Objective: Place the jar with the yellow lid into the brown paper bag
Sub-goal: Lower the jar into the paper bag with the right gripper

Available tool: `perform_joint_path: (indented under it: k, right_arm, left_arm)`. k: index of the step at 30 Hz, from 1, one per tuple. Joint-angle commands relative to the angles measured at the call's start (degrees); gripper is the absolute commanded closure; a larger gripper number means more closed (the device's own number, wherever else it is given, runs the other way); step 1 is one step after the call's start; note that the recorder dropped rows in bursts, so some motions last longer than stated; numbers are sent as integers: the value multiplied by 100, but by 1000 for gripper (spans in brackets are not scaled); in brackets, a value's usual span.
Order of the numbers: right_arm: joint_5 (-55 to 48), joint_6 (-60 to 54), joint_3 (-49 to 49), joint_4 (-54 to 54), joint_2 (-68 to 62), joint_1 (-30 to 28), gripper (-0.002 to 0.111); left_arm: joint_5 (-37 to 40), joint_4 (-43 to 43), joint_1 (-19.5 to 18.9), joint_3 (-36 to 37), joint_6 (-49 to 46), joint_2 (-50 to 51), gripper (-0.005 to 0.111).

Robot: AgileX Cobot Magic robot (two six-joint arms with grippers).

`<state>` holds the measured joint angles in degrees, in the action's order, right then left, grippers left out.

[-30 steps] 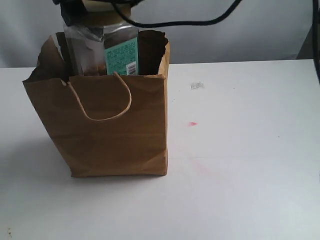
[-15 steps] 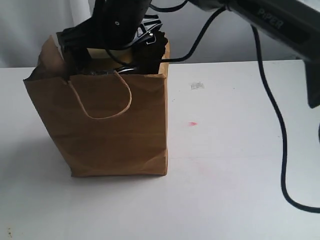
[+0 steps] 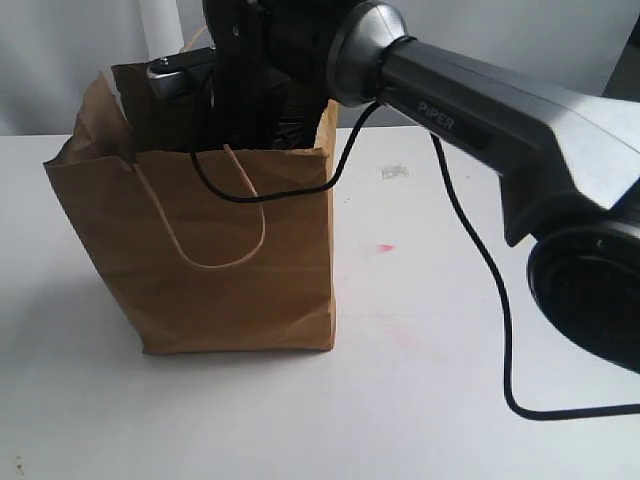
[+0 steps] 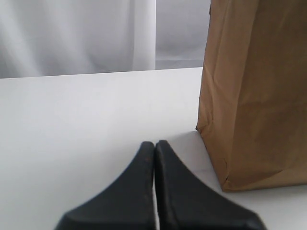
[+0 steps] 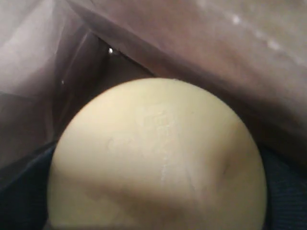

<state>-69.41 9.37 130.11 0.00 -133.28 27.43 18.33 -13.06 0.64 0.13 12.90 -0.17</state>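
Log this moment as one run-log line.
right end effector: inside brown paper bag, gripping yellow-lidded jar | left end effector: shut, empty, beside bag | release: pending

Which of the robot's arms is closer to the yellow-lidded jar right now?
The right. The right arm reaches down into the brown paper bag, the yellow-lidded jar filling its wrist view. The left gripper sits outside, beside the bag's wall, fingers together.

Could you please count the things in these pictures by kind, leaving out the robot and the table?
paper bag: 1
jar: 1 (only its yellow lid shows, down inside the bag)
Total: 2
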Motion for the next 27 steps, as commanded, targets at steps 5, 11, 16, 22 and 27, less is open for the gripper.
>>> perform_joint_path:
  k: [5,11,16,22,27]
  right_arm:
    - [-45,37,0,0,-250,-2,108]
    - [-55,21,0,54,-312,-2,108]
    - [-55,10,0,54,-312,-2,108]
    - [-55,-52,0,54,-312,-2,75]
    - [-55,-52,0,54,-312,-2,21]
  left_arm:
    - [-54,22,28,-13,22,17,106]
    - [-54,22,28,-13,22,17,106]
    - [-54,22,28,-13,22,17,106]
    - [-54,22,28,-13,22,17,106]
    - [-54,22,28,-13,22,17,106]
